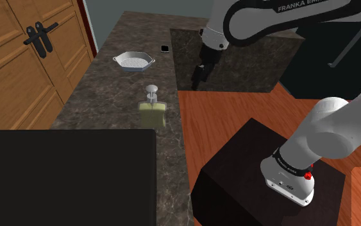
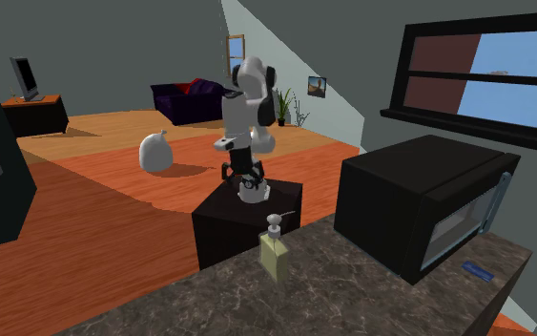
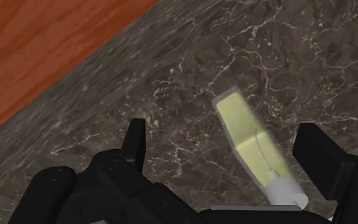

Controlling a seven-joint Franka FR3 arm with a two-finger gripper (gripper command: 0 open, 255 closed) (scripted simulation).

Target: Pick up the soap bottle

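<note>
The soap bottle (image 1: pixel 152 110) is a pale yellow-green flat bottle with a grey pump, standing upright on the dark marble counter (image 1: pixel 115 96). It also appears in the second exterior view (image 2: pixel 274 252), near the counter's edge. My black gripper (image 1: pixel 199 76) hangs above the counter's edge, to the shoulder view's right of the bottle and farther back, well apart from it. In the wrist view the gripper (image 3: pixel 225 145) is open. Seen from above, the bottle (image 3: pixel 244 133) appears between the spread fingers (image 3: pixel 135 137), nearer the other finger, and neither touches it.
A white ribbed dish (image 1: pixel 134 61) and a small dark phone (image 1: pixel 165 48) lie farther back on the counter. A black microwave (image 2: pixel 419 205) stands on the counter beside the bottle. My dark stand (image 1: pixel 262 173) sits on the wooden floor (image 1: pixel 230 109). A wooden door (image 1: pixel 25 51) is at the left.
</note>
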